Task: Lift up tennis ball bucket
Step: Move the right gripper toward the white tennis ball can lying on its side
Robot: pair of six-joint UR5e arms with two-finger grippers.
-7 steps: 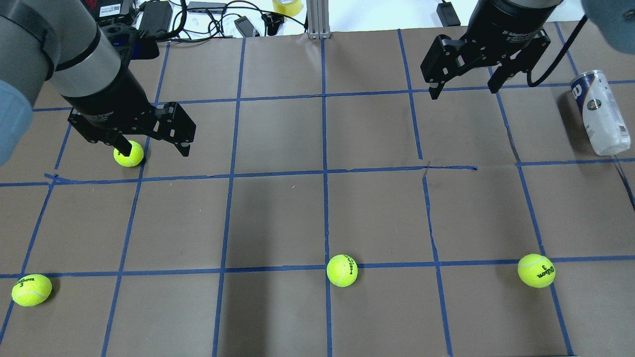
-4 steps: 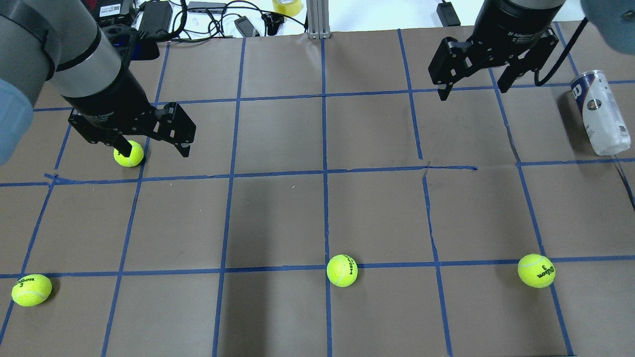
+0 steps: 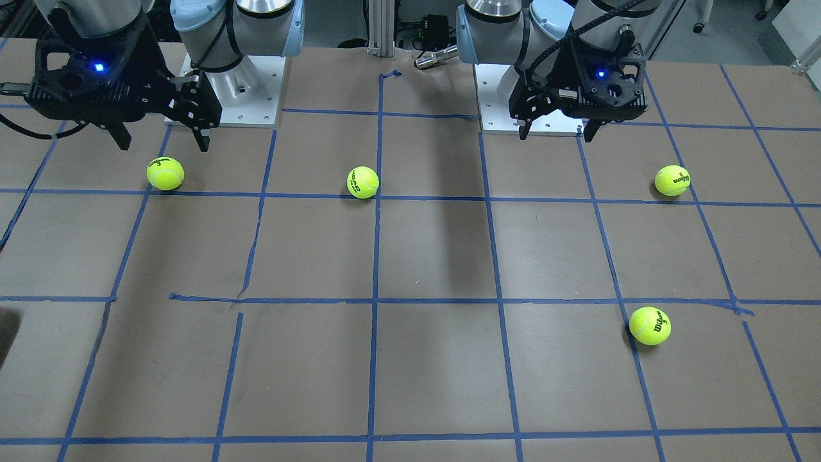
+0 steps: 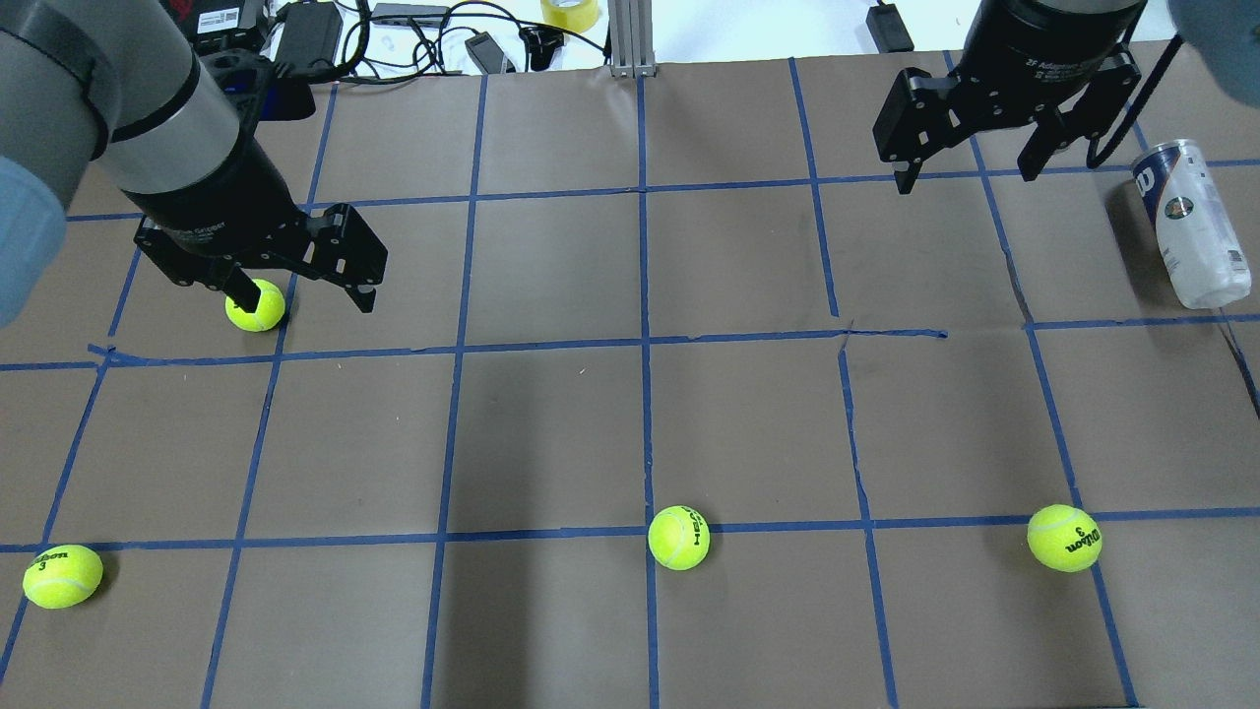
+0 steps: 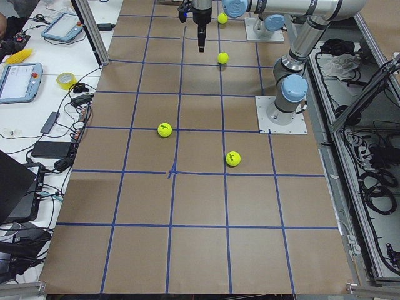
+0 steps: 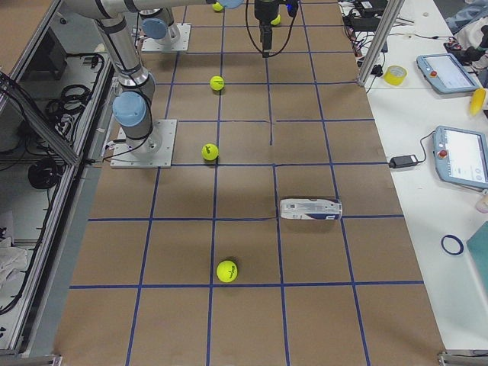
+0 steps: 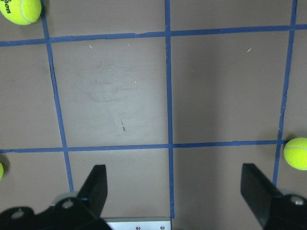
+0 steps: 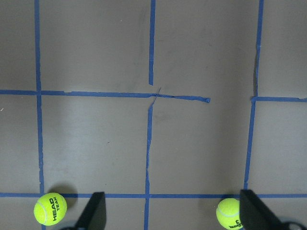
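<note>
Tennis ball bucket point(image 4: 1189, 225): lying flat near the surface's point(image 4: 551, 423) right edge.
Right tool point(image 4: 965, 175): spread wide, high above the table.
Left tool point(image 4: 303, 297): spread wide.

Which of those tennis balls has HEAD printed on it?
The middle ball of the row nearest the robot, on the centre tape line. It reads HEAD; the left end ball, right end ball and far ball read Wilson.
</note>
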